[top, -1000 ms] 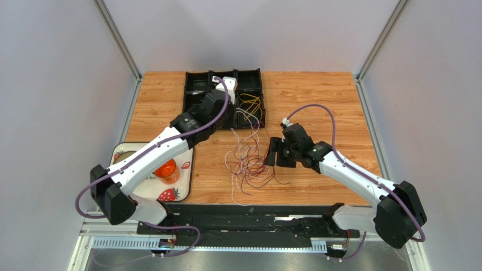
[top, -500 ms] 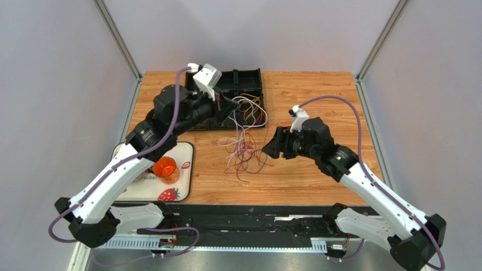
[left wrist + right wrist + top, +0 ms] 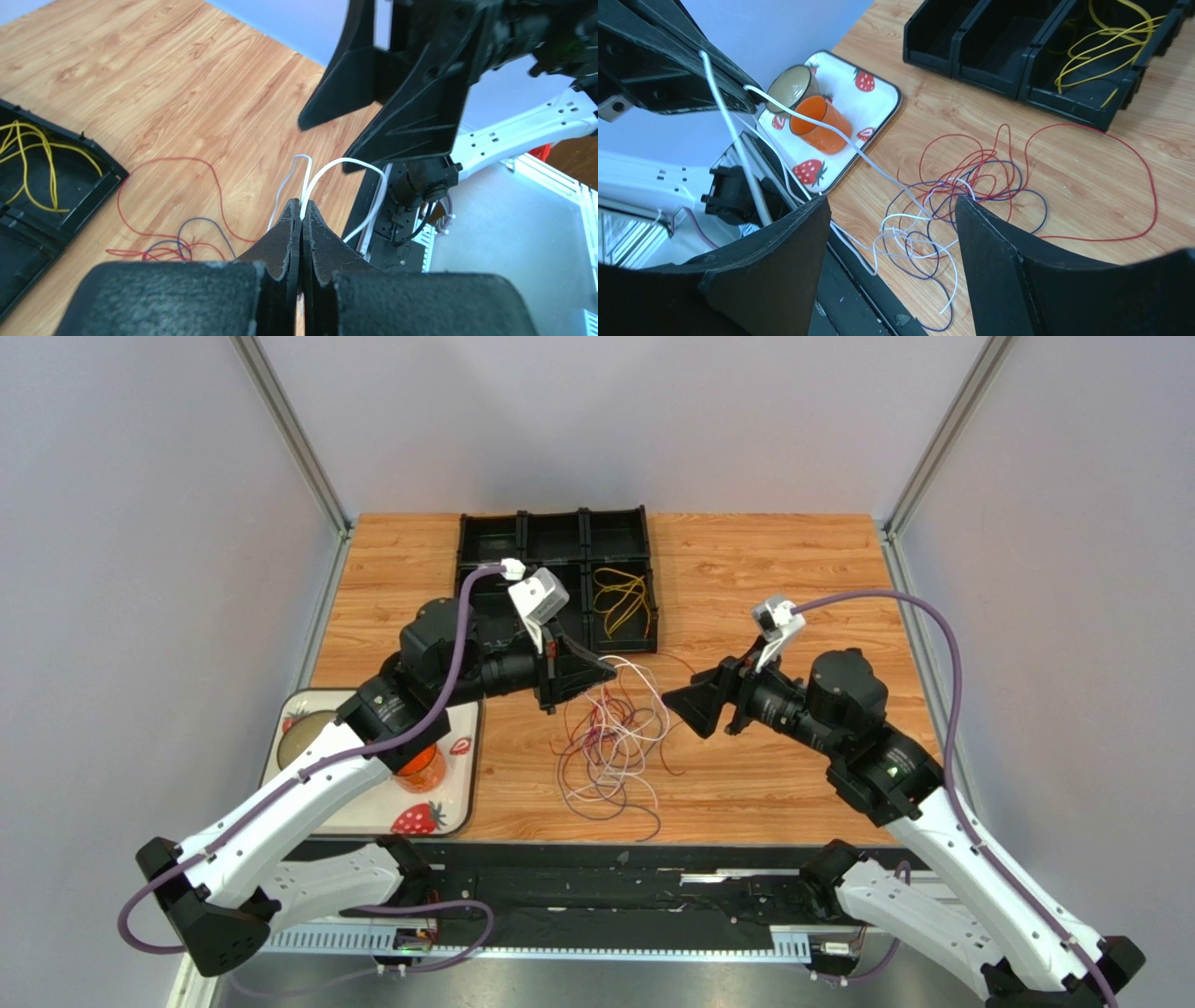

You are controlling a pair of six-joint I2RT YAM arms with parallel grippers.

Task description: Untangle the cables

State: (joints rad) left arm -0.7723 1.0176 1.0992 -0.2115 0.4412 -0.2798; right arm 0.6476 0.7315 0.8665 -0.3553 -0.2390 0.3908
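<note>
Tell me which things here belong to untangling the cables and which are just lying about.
Job: tangled cables; white cable pinched in the shut left pincer; open right pincer; yellow cables in the black bins.
Lying about: strawberry tray, orange cup, beige cup.

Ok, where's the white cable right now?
The white cable is pinched in the left gripper, held up just left of the right gripper in the top view; its tails drop into the tangle below.
</note>
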